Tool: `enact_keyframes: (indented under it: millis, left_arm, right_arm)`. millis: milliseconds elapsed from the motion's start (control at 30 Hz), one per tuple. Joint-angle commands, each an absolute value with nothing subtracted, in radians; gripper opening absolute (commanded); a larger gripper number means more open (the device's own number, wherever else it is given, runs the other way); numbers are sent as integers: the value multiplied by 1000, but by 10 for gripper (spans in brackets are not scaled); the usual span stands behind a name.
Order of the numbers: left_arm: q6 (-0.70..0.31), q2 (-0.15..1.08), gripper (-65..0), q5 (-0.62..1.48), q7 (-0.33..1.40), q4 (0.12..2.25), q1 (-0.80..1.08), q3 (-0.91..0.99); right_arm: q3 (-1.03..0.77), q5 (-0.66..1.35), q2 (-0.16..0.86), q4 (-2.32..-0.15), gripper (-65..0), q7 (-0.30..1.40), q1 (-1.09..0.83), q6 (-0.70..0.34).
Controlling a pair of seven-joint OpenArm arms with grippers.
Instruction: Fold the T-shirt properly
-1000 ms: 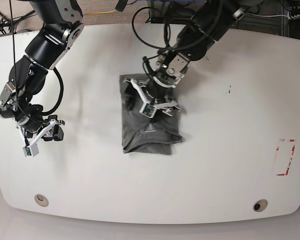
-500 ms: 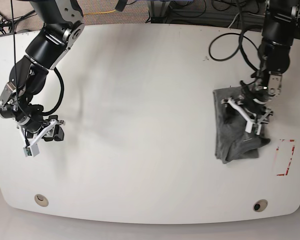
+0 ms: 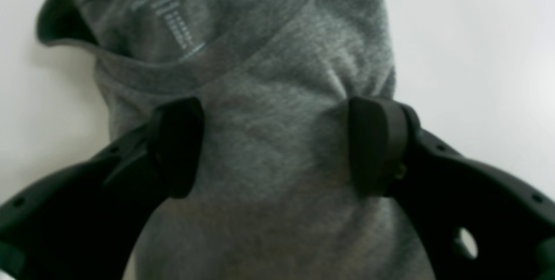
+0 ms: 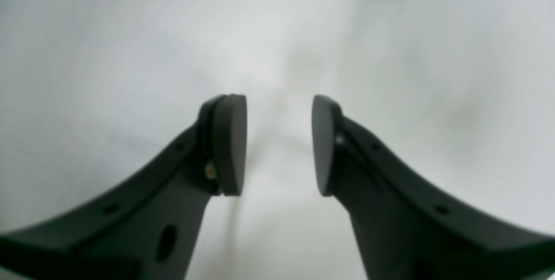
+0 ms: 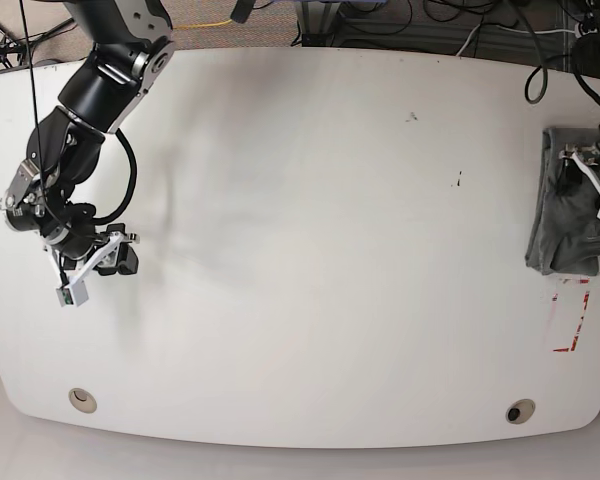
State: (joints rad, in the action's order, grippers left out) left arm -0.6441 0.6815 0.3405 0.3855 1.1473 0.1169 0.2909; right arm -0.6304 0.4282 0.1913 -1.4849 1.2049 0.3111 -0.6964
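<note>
The heather-grey T-shirt lies folded in a compact stack at the far right edge of the white table. My left gripper hovers above it, partly cut off by the frame edge. In the left wrist view the ribbed neck and printed label face away, and the T-shirt spreads wider than the gap of the left gripper, whose jaws stand wide open above the cloth. My right gripper hovers over bare table at the far left. Its pads are apart with nothing between them, the right gripper open.
A red tape outline marks the table just below the shirt. Two round holes sit near the front edge. Cables run behind the table's back edge.
The left gripper has slid the folded T-shirt from the table's middle to its far right edge. The right arm has shifted only slightly and its jaws are unchanged.
</note>
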Motion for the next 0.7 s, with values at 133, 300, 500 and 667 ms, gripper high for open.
enact_keyframes:
  millis: [133,300,500,667]
  left_arm:
    - [-698,766,-172,343,386,1158,125,340]
    - [-698,780,-172,344,479,1277,127,404]
    - [-698,697,-169,340,553,1494,147,484]
    - [-644,561,-172,303,549,1607,114,450]
  right_arm:
    - [-630,443,179,-1506,-417,1187,294,-698]
    - [-631,441,177,-1554,-419,1181,262,-698]
    - [-628,437,162,-1624,-419,1171,229,-698]
    - [-581,406,160,-1659,-419,1053,176,-698]
